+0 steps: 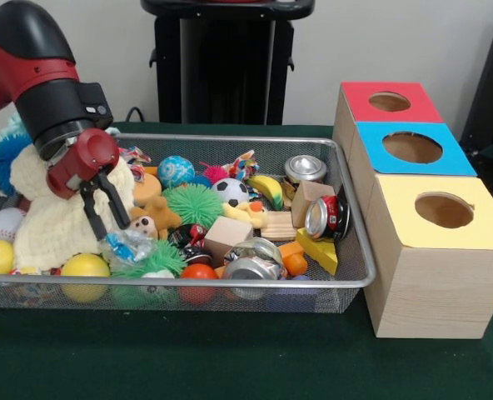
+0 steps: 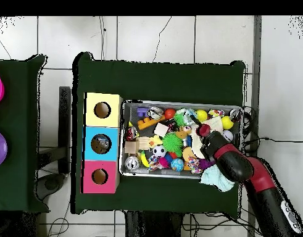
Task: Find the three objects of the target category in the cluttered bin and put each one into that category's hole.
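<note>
A wire mesh bin (image 1: 346, 279) (image 2: 125, 139) is full of mixed toys. My gripper (image 1: 111, 225) (image 2: 203, 132) hangs open over its left part in the front view, with nothing between the fingers. Its black fingers (image 1: 91, 215) stand in front of a cream knitted cloth (image 1: 51, 221), just left of a small teddy bear (image 1: 151, 219). Three dented cans (image 1: 305, 169) (image 1: 326, 217) (image 1: 251, 260) lie in the right half. To the right stand three boxes with holes in their tops: red (image 1: 389, 102) (image 2: 99, 176), blue (image 1: 412, 147) (image 2: 100, 144), yellow (image 1: 444, 209) (image 2: 102, 110).
Also in the bin are a soccer ball (image 1: 230, 191), a baseball (image 1: 5, 223), yellow balls (image 1: 84, 267), an orange ball (image 1: 198, 272), a green spiky ball (image 1: 194, 204), a wooden block (image 1: 227, 236), a cheese wedge (image 1: 317, 250) and a banana (image 1: 267, 189).
</note>
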Available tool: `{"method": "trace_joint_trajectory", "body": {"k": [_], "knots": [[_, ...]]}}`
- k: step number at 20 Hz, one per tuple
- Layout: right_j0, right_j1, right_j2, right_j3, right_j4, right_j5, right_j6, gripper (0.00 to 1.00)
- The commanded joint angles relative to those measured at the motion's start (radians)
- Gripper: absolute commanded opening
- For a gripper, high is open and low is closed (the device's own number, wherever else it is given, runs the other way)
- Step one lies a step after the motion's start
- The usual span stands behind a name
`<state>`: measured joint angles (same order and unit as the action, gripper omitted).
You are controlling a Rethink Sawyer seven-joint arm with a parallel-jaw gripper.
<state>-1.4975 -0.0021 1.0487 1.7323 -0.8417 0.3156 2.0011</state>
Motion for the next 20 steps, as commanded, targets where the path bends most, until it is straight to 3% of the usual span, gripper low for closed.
{"method": "trace_joint_trajectory", "body": {"k": [1,9,15,20], "knots": [[0.013,0.036,-0.011,-0.118,0.022,0.181,-0.346,1.0],[0.011,0.046,-0.005,-0.132,0.019,0.192,-0.368,1.0],[0.017,0.044,-0.008,-0.132,0.011,0.153,-0.326,1.0],[0.003,0.081,0.004,-0.156,0.018,0.138,-0.332,1.0]]}}
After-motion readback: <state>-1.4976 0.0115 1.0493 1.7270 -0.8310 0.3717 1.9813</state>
